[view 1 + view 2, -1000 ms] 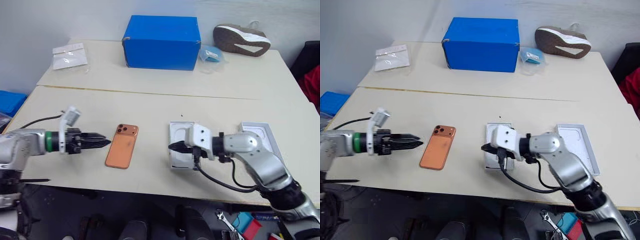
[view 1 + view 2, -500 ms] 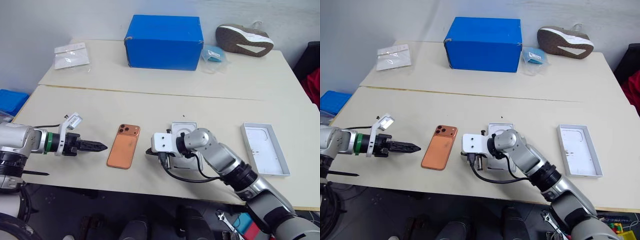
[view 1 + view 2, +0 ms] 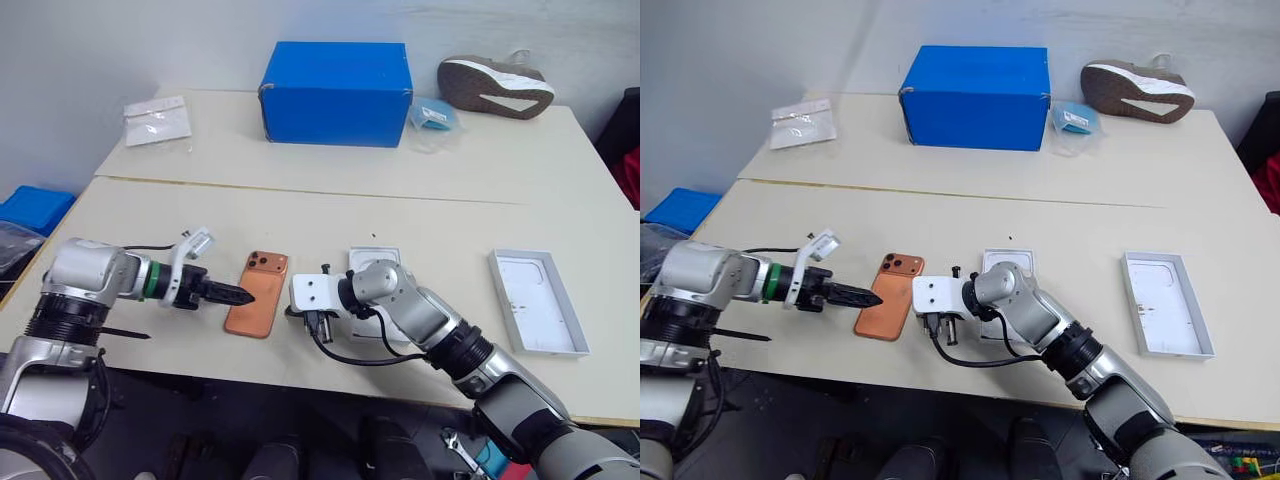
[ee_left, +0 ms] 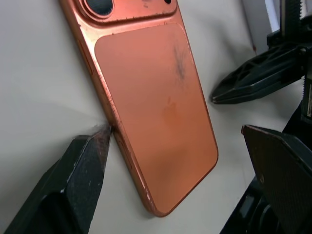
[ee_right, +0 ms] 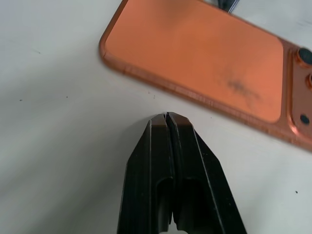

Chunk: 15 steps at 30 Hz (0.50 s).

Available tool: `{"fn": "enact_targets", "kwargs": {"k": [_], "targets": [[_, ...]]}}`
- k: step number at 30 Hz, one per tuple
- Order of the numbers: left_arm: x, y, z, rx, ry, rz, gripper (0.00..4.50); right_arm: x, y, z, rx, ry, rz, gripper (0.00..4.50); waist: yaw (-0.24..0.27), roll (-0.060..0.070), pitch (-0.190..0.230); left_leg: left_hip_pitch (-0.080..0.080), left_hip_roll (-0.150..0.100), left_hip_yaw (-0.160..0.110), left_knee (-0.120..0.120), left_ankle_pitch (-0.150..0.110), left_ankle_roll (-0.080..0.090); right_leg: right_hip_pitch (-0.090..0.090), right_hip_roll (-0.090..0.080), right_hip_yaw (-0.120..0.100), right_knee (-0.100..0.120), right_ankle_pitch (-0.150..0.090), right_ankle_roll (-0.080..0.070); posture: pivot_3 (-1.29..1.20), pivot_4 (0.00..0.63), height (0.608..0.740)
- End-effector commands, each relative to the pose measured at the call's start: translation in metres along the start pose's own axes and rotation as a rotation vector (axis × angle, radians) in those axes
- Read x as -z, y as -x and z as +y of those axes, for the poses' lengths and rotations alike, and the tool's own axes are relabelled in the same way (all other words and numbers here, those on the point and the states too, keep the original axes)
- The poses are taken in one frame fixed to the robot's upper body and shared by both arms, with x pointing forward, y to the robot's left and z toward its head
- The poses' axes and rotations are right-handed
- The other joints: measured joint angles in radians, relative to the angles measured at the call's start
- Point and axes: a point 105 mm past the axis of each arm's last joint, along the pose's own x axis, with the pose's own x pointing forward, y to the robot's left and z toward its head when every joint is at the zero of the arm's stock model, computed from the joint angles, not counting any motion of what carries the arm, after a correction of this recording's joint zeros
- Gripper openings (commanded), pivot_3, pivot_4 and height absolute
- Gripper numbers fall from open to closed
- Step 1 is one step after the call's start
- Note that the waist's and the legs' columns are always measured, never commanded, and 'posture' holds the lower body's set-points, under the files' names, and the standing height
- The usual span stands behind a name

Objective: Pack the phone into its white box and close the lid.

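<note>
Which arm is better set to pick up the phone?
Probably left: its tool is open astride the phone, one finger at its edge. The right tool is shut, just short of it.

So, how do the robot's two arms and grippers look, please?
Both arms are silver-grey metal with black joints. The left gripper has black pointed fingers, a green ring behind them and a thin black cable. The right gripper is black too, behind a white block trailing a looping black cable.

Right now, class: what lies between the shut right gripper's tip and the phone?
Only bare tabletop. The right wrist view shows the right gripper just short of the phone, nothing between them.
</note>
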Motion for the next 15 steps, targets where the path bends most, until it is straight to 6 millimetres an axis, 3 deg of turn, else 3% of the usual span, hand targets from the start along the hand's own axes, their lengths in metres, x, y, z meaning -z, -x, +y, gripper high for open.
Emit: {"fn": "enact_targets", "kwargs": {"k": [1,9,15], "targets": [[0.040,-0.034,0.001,0.052,0.143,0.148,4.49,-0.007,0.001,-0.007,0.020,0.013,-0.021,0.00,-0.003,0.000,-0.002,0.000,0.000,-0.001,0.000,0.000,0.000,0.000,0.000,0.000,0.000,0.000,0.000,0.00,0.150,0.740],[0.029,-0.039,-0.010,0.134,0.206,0.099,4.49,-0.004,0.003,-0.012,0.039,0.003,-0.021,0.00,-0.002,0.000,-0.008,0.010,-0.002,-0.003,-0.006,0.001,0.002,0.007,0.000,0.004,0.000,0.000,0.000,0.00,0.150,0.740],[0.020,-0.032,-0.021,0.218,0.245,0.057,4.49,0.001,0.005,-0.014,0.049,-0.001,-0.011,0.00,-0.006,-0.002,-0.008,0.008,-0.002,-0.004,-0.008,0.001,0.002,0.003,0.001,0.009,0.003,0.000,0.000,0.00,0.150,0.740]]}}
